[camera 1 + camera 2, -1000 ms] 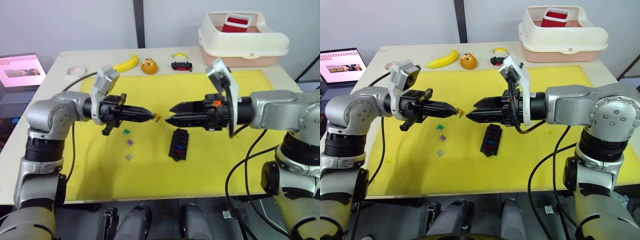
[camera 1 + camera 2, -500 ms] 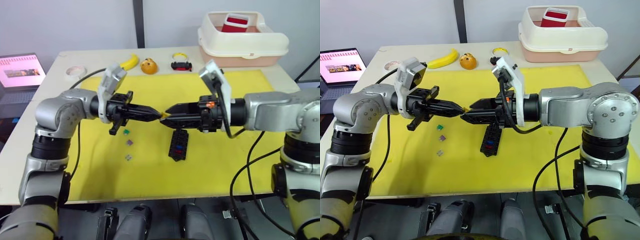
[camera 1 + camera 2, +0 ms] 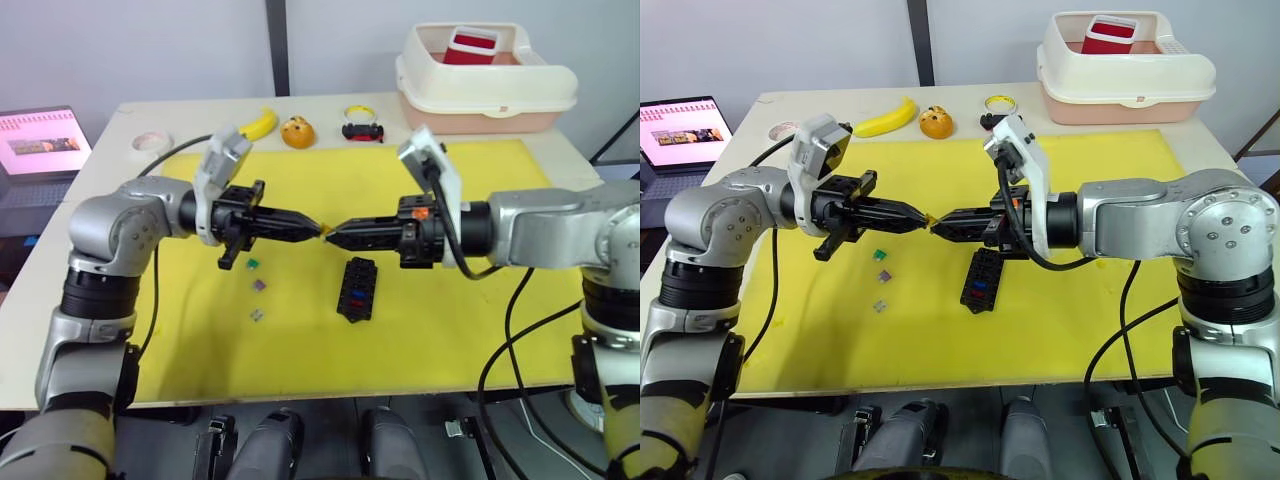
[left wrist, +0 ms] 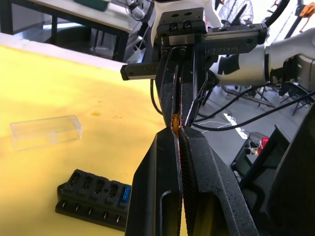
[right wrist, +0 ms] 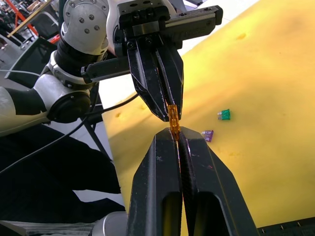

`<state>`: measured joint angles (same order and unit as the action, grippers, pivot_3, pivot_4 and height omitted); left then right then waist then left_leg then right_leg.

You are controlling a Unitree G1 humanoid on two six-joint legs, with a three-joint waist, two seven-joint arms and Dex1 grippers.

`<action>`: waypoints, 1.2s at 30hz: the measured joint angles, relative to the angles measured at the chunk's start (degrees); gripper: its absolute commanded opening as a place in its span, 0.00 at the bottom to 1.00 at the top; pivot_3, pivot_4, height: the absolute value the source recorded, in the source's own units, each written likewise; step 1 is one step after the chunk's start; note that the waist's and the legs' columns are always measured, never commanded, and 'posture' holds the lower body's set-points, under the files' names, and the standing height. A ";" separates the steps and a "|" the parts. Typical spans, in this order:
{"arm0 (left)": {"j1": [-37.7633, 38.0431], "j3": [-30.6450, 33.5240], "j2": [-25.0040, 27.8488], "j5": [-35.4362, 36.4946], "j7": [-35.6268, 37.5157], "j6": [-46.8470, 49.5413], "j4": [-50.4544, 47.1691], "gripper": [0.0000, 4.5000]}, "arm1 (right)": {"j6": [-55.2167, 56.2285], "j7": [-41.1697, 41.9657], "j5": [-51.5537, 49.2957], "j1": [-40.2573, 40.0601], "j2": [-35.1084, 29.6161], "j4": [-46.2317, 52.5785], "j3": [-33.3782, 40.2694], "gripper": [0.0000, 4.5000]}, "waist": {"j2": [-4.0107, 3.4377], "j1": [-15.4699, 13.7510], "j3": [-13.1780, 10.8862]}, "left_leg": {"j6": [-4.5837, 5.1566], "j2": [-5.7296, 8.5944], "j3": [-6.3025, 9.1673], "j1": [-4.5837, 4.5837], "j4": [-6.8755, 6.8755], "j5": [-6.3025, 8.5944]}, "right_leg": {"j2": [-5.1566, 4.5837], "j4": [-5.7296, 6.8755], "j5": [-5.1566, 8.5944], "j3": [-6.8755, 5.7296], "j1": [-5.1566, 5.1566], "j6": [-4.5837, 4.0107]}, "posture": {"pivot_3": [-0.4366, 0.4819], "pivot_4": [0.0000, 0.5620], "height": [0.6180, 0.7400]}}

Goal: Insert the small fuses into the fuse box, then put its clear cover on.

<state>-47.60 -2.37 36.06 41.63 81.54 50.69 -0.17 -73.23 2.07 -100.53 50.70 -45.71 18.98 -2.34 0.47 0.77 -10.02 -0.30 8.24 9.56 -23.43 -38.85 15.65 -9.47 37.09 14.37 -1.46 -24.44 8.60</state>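
A yellow-brown fuse (image 3: 326,229) hangs above the yellow mat (image 3: 450,330), pinched from both ends. My left gripper (image 3: 317,228) is shut on one end and my right gripper (image 3: 336,234) is shut on the other, tip to tip. The right wrist view has the fuse (image 5: 173,119) between the two sets of tips. The black fuse box (image 3: 358,289) lies on the mat just below, with a blue and a red fuse in its slots. Green (image 3: 254,263), purple (image 3: 260,285) and grey (image 3: 257,315) fuses lie loose to its left. The clear cover (image 4: 45,132) rests on the mat beyond the fuse box (image 4: 93,196).
A cream tub (image 3: 485,85) holding a red item stands at the back right. Along the back edge lie a banana (image 3: 252,125), an orange round thing (image 3: 297,132), a small black and red toy (image 3: 363,131) and a tape roll (image 3: 152,141). A laptop (image 3: 40,150) sits far left.
The two grippers came together from a gap apart. The right gripper's fingers went from open to shut on the fuse that the left gripper holds.
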 measured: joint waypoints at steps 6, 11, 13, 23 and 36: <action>2.38 -5.62 4.54 -6.76 0.98 -5.55 0.17 0.62 | -0.77 9.98 14.75 -0.74 -7.30 8.54 -3.26 0.00 | -0.02 -0.10 -0.01 | 0.02 0.01 -0.02 0.00 0.03 0.01 | 0.03 -0.03 0.01 -0.01 -0.02 0.01 | 0.48 0.27 1.00; 5.09 -8.85 2.51 -15.65 -0.59 -19.06 2.59 0.99 | 6.17 21.61 36.77 -5.73 -13.01 13.82 -12.29 0.00 | -0.01 -0.20 -0.02 | 0.04 0.02 -0.07 0.00 0.02 0.02 | 0.01 -0.04 0.02 -0.01 0.00 0.03 | 0.48 0.27 1.00; 7.59 -11.29 0.52 -18.22 -1.07 -22.95 2.89 0.99 | 9.64 25.54 44.35 -8.86 -13.74 14.38 -15.30 0.00 | -0.01 -0.12 -0.02 | 0.04 0.02 -0.08 0.00 0.03 0.02 | 0.01 -0.05 0.02 0.00 -0.02 0.03 | 0.48 0.27 1.00; 10.85 -14.74 -2.62 -25.19 -3.31 -32.33 4.87 0.99 | 14.69 34.22 58.31 -12.53 -13.18 14.60 -16.94 0.00 | 0.01 -0.33 -0.03 | 0.03 0.01 -0.06 -0.01 0.03 0.02 | -0.01 -0.08 0.02 0.00 0.00 0.03 | 0.48 0.27 1.00; 10.39 -17.34 -8.27 -30.25 -4.56 -37.77 11.64 0.99 | 13.44 38.17 64.85 -12.99 -8.92 12.24 -16.97 0.00 | 0.01 -0.30 -0.03 | 0.03 0.02 -0.04 -0.01 0.02 0.02 | -0.01 -0.08 0.01 -0.01 0.01 0.03 | 0.48 0.27 1.00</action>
<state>-37.21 -19.71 27.79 11.38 76.98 12.91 11.46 -59.79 40.24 -35.68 37.71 -54.64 31.21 -19.31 0.48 0.46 -10.05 -0.28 8.26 9.51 -23.44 -38.84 15.66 -9.48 37.01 14.38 -1.47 -24.43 8.63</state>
